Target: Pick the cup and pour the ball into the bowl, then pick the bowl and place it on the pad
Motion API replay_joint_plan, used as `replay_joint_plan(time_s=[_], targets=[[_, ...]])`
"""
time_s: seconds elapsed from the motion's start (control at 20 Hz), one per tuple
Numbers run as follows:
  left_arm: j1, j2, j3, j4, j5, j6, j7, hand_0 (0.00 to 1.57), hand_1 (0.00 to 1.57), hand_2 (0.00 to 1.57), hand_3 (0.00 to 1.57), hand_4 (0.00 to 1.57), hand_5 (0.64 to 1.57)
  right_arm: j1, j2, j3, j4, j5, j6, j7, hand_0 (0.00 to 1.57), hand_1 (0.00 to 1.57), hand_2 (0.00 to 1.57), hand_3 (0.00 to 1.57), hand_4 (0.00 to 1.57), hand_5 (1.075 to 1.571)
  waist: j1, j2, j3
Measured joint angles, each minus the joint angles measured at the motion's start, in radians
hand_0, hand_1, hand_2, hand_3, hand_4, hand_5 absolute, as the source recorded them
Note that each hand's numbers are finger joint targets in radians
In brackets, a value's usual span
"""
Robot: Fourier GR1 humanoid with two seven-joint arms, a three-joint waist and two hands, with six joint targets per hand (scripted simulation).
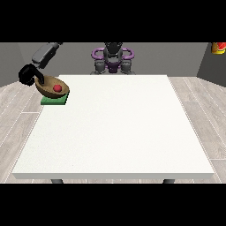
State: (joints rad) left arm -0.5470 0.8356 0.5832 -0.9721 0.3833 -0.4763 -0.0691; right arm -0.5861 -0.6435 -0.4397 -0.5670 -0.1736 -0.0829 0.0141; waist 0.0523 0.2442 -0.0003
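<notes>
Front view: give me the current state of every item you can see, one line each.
Brown wooden bowl: tilted, over the pad, held at its rim.
Red ball: inside the bowl.
Green square pad: flat on the white table's left edge, under the bowl.
Hand at the view's left: curled on the bowl's rim.
Cup: partly visible at the view's top right edge.
Other hand: not in view.

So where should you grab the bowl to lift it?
By the rim, from the view's left. The bowl is wide and shallow, tilted over the green pad with a red ball inside, so the thin edge is the part to pinch. The hand at the view's left is already at that left rim; lifting level should keep the ball in.
</notes>
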Motion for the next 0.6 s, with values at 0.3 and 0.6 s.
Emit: replay_joint_plan(time_s=[0.3, 0.6], targets=[[-0.001, 0.027, 0.011, 0.025, 0.006, -0.026, -0.048, 0.0, 0.0, 0.0, 0.0, 1.19, 1.564, -0.042, 0.024, -0.03, 0.003, -0.033, -0.041, -0.03, 1.38, 1.38, 1.34, 0.72, 0.0, 1.536, 0.022, 0.043, -0.0033], [-0.006, 0.037, 0.007, 0.027, 0.007, -0.021, -0.059, 0.0, 0.0, 0.0, 0.0, 1.2, 1.568, -0.067, -0.001, 0.001, 0.011, -0.002, -0.041, -0.039, 0.0, 0.0, 0.21, 0.0, 0.0, 1.442, 0.031, 0.06, -0.0049]])
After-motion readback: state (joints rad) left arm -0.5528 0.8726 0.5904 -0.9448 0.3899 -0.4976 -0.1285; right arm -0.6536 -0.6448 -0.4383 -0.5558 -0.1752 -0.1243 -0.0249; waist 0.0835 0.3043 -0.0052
